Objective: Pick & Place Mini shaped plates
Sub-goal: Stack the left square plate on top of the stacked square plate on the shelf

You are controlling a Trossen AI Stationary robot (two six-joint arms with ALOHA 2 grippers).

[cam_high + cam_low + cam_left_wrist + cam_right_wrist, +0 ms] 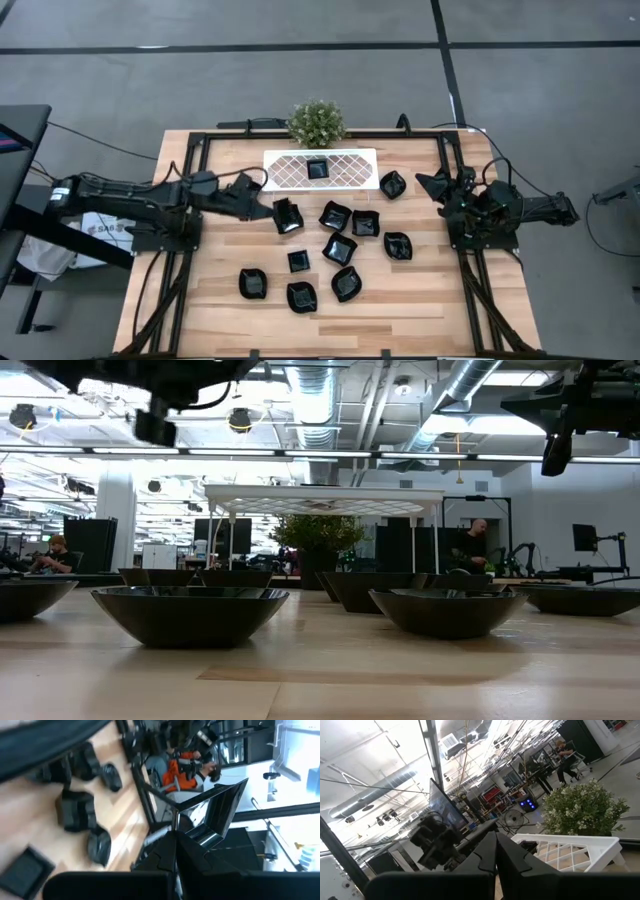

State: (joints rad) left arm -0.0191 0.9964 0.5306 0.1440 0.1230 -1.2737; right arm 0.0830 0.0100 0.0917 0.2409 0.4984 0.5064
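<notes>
Step in hand, as judged: carrying one mini plate to the white lattice tray (pixel 345 170). Left tool (pixel 270 207) reaches in over the desk (pixel 200 300) from the left side, fingers pressed together on the rim of a square black plate (pixel 215 812), which hangs clear of the desk just short of the tray's near-left corner. Right tool (pixel 440 186) pressed together, holding nothing, parked at the right edge of the desk. One plate (pixel 317 169) already sits in the tray; loose plates (pixel 340 249) lie scattered across the middle and front of the desk, well apart from the plant (pixel 317 122) behind the tray. Held plate not flat: tilted up on edge, hollow turned partly toward the wrist camera, one corner uppermost in the wrist view. Being square, shows no real long axis; exact heading of the edges relative to the tray cannot be told. Recommended: level the wrist before lowering, so the hollow faces up; approach a free stretch of lattice beside the seated plate, not over it; keep the pinch firm on the glossy rim until the base rests; then release and withdraw straight up.
</notes>
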